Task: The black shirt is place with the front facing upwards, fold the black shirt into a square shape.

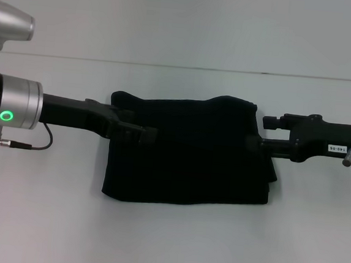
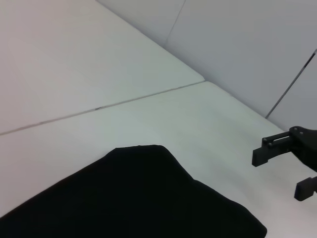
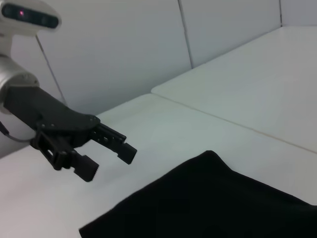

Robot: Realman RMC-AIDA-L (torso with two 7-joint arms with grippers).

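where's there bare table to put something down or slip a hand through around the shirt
Bare table runs along the near side of the black shirt, and another strip lies between its far edge and the wall. It is crowded at the shirt's two ends: the left gripper, open, is over its left edge, and the right gripper, open, is by its right edge.

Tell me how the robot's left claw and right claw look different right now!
The left claw reaches in over the black shirt, while the right claw sits at the shirt's opposite edge. The left claw comes off a big silver arm section with a green light; the right claw's arm looks black all along. Both claws are black, open, and holding nothing, above the white table.
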